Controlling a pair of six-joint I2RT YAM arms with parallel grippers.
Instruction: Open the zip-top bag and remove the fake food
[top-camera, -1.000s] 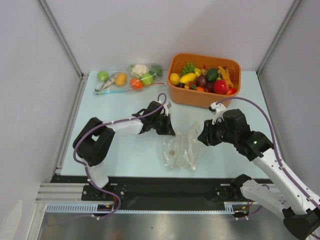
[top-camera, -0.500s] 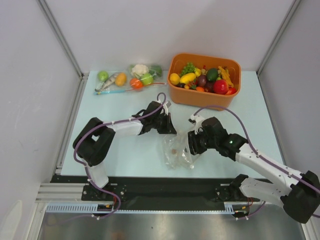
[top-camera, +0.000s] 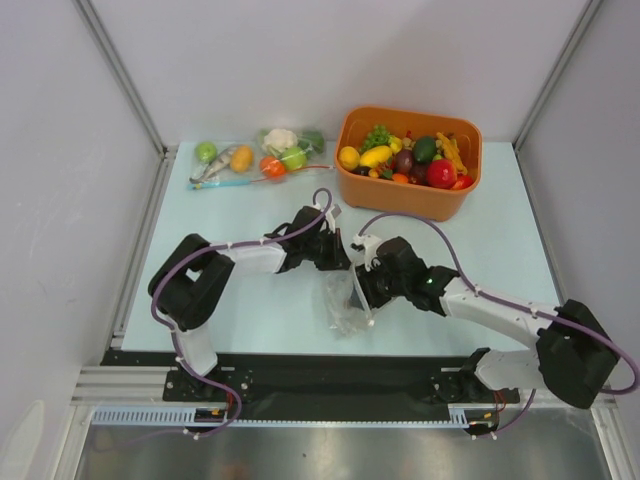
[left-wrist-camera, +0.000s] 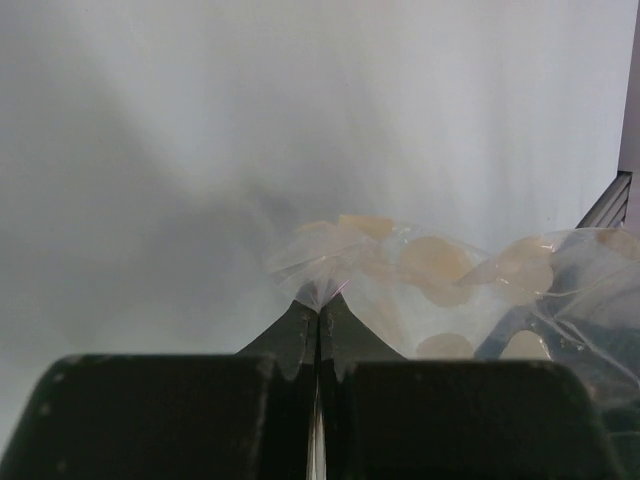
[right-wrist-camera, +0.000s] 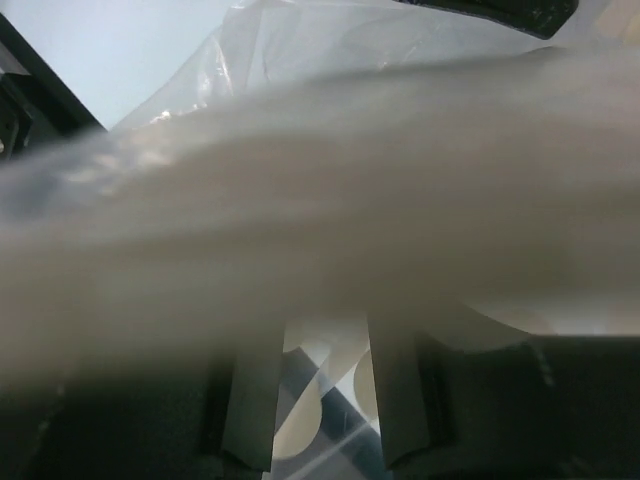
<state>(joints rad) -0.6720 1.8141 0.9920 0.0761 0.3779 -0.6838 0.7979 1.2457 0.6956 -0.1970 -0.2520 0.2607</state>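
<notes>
Zip-top bag (top-camera: 347, 312) is lying crumpled on the worktop (top-camera: 500, 240), about midway along its near edge, between the two grippers.

Top view: left gripper (top-camera: 338, 265) is sitting at the bag's far-left rim. Right gripper (top-camera: 358, 295) is sitting against the bag from the right, its body covering much of the plastic. Contents are not reading from here.

Left wrist view: left jaws are clenching a small peak of the bag's film, fully together. Pale roundish dots, printed on the bag's film (left-wrist-camera: 432, 262), are showing just right of the pinch.

Right wrist view: a blurred fold of plastic is crossing the upper frame. Right fingers (right-wrist-camera: 250, 400) are standing parted, with film and round shapes showing beyond the gap. Nothing is visibly pinched.

Judgement: opening step is under way. The left pinch is serving as anchor, so the right should be taking only the opposite lip, close to the zip strip and near that pinch, then drawing away square to the strip. Catching both layers would be dragging the whole bag instead of parting it. Keeping the mouth low should be stopping pieces from rolling off.
</notes>
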